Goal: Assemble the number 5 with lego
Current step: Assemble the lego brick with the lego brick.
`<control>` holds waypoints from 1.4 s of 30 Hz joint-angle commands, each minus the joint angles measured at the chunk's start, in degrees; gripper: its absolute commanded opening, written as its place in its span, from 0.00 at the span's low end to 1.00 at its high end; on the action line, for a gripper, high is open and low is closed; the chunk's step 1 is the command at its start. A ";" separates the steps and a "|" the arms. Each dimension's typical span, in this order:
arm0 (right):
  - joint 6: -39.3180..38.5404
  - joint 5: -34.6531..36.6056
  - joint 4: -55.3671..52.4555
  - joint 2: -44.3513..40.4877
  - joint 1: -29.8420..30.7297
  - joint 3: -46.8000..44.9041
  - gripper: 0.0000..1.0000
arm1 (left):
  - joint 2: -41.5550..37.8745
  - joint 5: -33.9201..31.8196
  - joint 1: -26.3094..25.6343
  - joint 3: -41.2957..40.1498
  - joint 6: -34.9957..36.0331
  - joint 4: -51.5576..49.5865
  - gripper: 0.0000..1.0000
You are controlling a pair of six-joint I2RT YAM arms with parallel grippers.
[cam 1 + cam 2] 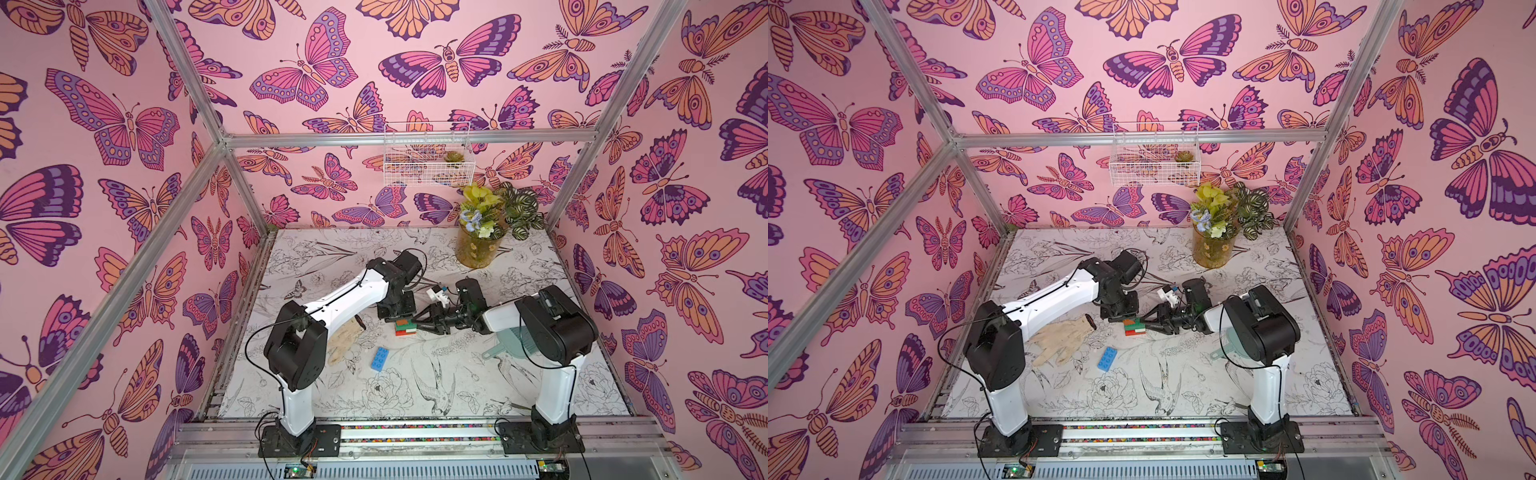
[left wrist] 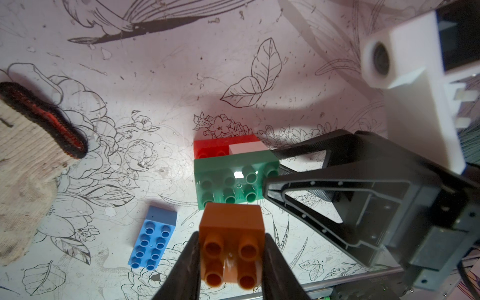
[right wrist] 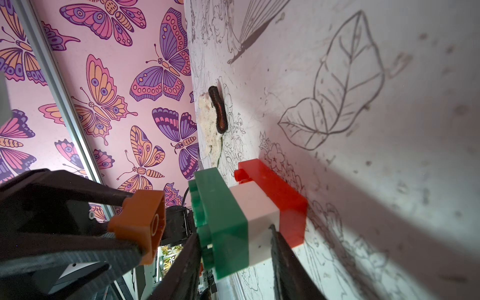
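Butterfly walls (image 1: 124,124) closed in the flower-printed tabletop (image 1: 457,386), whose front half lay mostly open. Near the middle sat the stack (image 1: 405,327): red below, short white, then green with bare studs. The right fingers (image 3: 288,262) bracketed its end. The left fingers (image 2: 187,267) clamped a brown brick (image 2: 231,223) just clear of the green. A blue brick (image 1: 380,358) lay loose near the glove (image 1: 1059,340).

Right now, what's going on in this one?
The left gripper is shut on the brown-orange brick, holding it just above the green brick. Green tops a stack with the white brick and the red brick, standing on the table. The right gripper brackets that stack's end; whether it clamps is unclear. The blue brick lies loose on the table, untouched.
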 commanded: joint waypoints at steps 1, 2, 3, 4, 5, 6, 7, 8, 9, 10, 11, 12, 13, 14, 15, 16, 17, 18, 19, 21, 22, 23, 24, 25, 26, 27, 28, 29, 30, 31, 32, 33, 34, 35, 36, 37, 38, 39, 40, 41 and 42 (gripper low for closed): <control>-0.85 0.29 -1.36 1.66 0.82 -0.12 0.44 | 0.27 -0.12 0.46 -0.84 0.95 -0.61 0.00; -1.21 0.47 -1.75 1.63 0.92 -0.04 0.44 | 0.43 -0.13 0.47 -0.84 1.05 -0.61 0.00; -1.44 0.62 -2.18 1.81 1.03 0.05 0.44 | 0.60 -0.13 0.47 -0.84 1.02 -0.61 0.00; -1.57 0.67 -2.39 1.93 1.08 0.14 0.44 | 0.74 -0.22 0.54 -0.84 1.09 -0.61 0.00; -1.60 0.75 -2.40 1.95 1.09 0.15 0.44 | 0.92 -0.30 0.48 -0.84 1.09 -0.61 0.00; -1.64 0.84 -2.42 2.17 1.17 0.16 0.44 | 1.04 -0.45 0.54 -0.82 1.09 -0.70 0.00; -1.69 0.93 -2.60 2.19 1.16 0.15 0.43 | 1.29 -0.48 0.48 -0.84 1.18 -0.72 0.00; -1.84 1.02 -2.79 2.20 1.18 0.16 0.43 | 1.40 -0.63 0.47 -0.77 1.25 -0.79 0.00; -2.01 1.10 -3.16 2.11 1.25 0.23 0.43 | 1.62 -0.70 0.55 -0.75 1.21 -0.79 0.00; -2.15 1.11 -3.42 2.15 1.27 0.33 0.43 | 1.82 -0.75 0.55 -0.67 1.31 -0.92 0.00; -2.34 1.18 -3.69 2.06 1.28 0.32 0.43 | 2.00 -0.90 0.47 -0.58 1.31 -1.04 0.00; -2.74 1.48 -4.39 1.93 1.31 0.48 0.43 | 2.29 -1.18 0.49 -0.42 1.44 -1.41 0.00; -3.22 1.66 -5.15 1.89 1.35 0.66 0.43 | 2.53 -1.56 0.46 -0.31 1.44 -1.82 0.00; -3.37 1.72 -5.39 1.84 1.43 0.67 0.43 | 2.67 -1.83 0.47 -0.22 1.44 -2.22 0.00; -3.25 1.72 -5.49 1.88 1.44 0.76 0.43 | 2.73 -2.04 0.56 -0.22 1.44 -2.52 0.00; -3.30 1.72 -5.60 1.86 1.44 0.85 0.43 | 2.73 -2.23 0.50 -0.22 1.36 -2.76 0.00; -3.38 1.72 -5.85 1.92 1.53 0.98 0.43 | 2.73 -2.40 0.46 -0.22 1.20 -2.81 0.00; -3.42 1.72 -5.99 1.97 1.61 1.06 0.43 | 2.66 -2.63 0.50 -0.31 1.10 -2.89 0.00; -3.55 1.80 -6.30 2.04 1.62 1.23 0.43 | 2.68 -2.76 0.59 -0.24 1.00 -2.96 0.00; -3.64 1.90 -6.44 2.24 1.71 1.20 0.43 | 2.73 -2.94 0.54 -0.22 0.94 -3.12 0.00; -3.60 1.87 -6.33 2.28 1.80 1.20 0.43 | 2.82 -3.15 0.57 -0.13 0.91 -3.25 0.00; -3.61 1.98 -6.51 2.44 1.79 1.25 0.43 | 2.90 -3.29 0.57 -0.13 0.88 -3.49 0.00; -3.60 1.98 -6.50 2.40 1.88 1.28 0.43 | 3.06 -3.29 0.59 -0.13 0.91 -3.51 0.00; -3.60 1.98 -6.51 2.46 1.97 1.29 0.43 | 3.23 -3.21 0.61 -0.13 0.90 -3.58 0.00; -3.60 2.07 -6.54 2.44 1.97 1.37 0.43 | 3.38 -3.28 0.55 -0.05 0.91 -3.68 0.00; -3.58 2.07 -6.66 2.48 2.06 1.46 0.43 | 3.49 -3.29 0.60 0.04 0.91 -3.78 0.00; -3.61 2.16 -6.80 2.54 2.14 1.55 0.43 | 3.65 -3.38 0.49 0.04 0.83 -3.78 0.00; -3.53 2.16 -6.87 2.58 2.22 1.63 0.43 | 3.77 -3.45 0.63 0.04 0.78 -3.82 0.00; -3.51 2.24 -6.96 2.60 2.30 1.79 0.43 | 3.90 -3.55 0.56 0.00 0.66 -3.87 0.00; -3.52 2.25 -7.01 2.74 2.32 1.81 0.43 | 3.94 -3.69 0.62 -0.04 0.57 -3.93 0.00; -3.51 2.20 -7.09 2.76 2.31 1.87 0.42 | 4.00 -3.82 0.56 -0.04 0.48 -4.09 0.00; -3.51 2.31 -7.06 2.74 2.35 1.84 0.42 | 4.05 -3.99 0.61 -0.04 0.47 -4.20 0.00; -3.43 2.34 -7.19 2.79 2.37 1.82 0.42 | 4.13 -4.15 0.57 -0.04 0.34 -4.30 0.00; -3.47 2.34 -7.15 2.65 2.41 1.76 0.42 | 4.20 -4.25 0.59 -0.13 0.26 -4.31 0.00; -3.42 2.42 -7.16 2.73 2.41 1.73 0.42 | 4.31 -4.39 0.56 -0.13 0.21 -4.31 0.00; -3.35 2.42 -7.20 2.81 2.41 1.73 0.42 | 4.42 -4.51 0.57 -0.14 0.12 -4.31 0.00; -3.34 2.42 -7.18 2.84 2.41 1.64 0.42 | 4.61 -4.53 0.62 -0.13 -0.01 -4.31 0.00; -3.34 2.42 -7.13 2.84 2.36 1.57 0.42 | 4.75 -4.58 0.58 -0.13 0.03 -4.31 0.00; -3.34 2.42 -7.06 2.79 2.41 1.60 0.42 | 4.75 -4.61 0.59 -0.13 -0.03 -4.24 0.00; -3.25 2.42 -7.02 2.70 2.41 1.48 0.42 | 4.84 -4.70 0.58 -0.13 -0.26 -4.22 0.00; -3.25 2.38 -7.06 2.67 2.50 1.47 0.42 | 4.93 -4.62 0.57 -0.09 -0.23 -4.22 0.00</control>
